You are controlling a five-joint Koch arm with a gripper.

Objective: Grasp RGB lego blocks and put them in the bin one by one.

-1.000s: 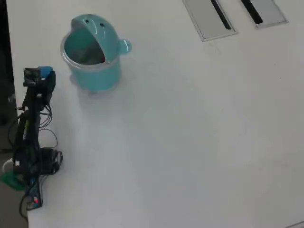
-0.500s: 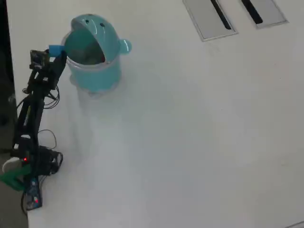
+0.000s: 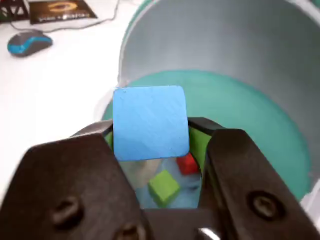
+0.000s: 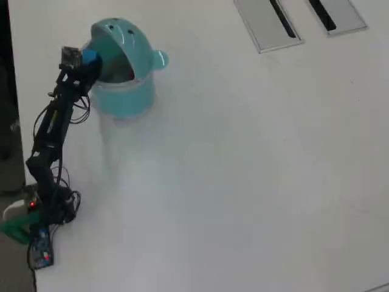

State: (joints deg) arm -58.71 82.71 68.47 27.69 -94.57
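Because the white tabletop (image 4: 243, 170) carries almost nothing else, the scene reads plainly from largest item to smallest. Two grey slotted plates (image 4: 267, 21) lie at about 1 o'clock in the overhead view, well apart from the work. The arm (image 4: 51, 128) reaches up the left edge toward 11 o'clock, where the teal bin (image 4: 124, 91) stands upright with its domed lid (image 4: 121, 36) swung back, so the mouth is open to receive a drop. A side knob (image 4: 159, 59) projects from the bin at 3 o'clock.

The hand (image 3: 152, 145) is clenched on the blue block (image 3: 149, 122), one dark jaw on each side face. In the wrist view the block hangs directly above the bin's opening, which appears to be the release position for the drop.

The blue block is a cube, so it has no long axis; one flat face is turned squarely toward the wrist camera, edges level.

Below it, inside the bin at 6 o'clock of the block, lie the green block (image 3: 162, 186) and the red block (image 3: 187, 164), both tilted. Judged from this, at least two blocks are deposited.

At 10 o'clock in the wrist view a blue-and-grey computer mouse (image 3: 29, 42) rests on the tabletop.
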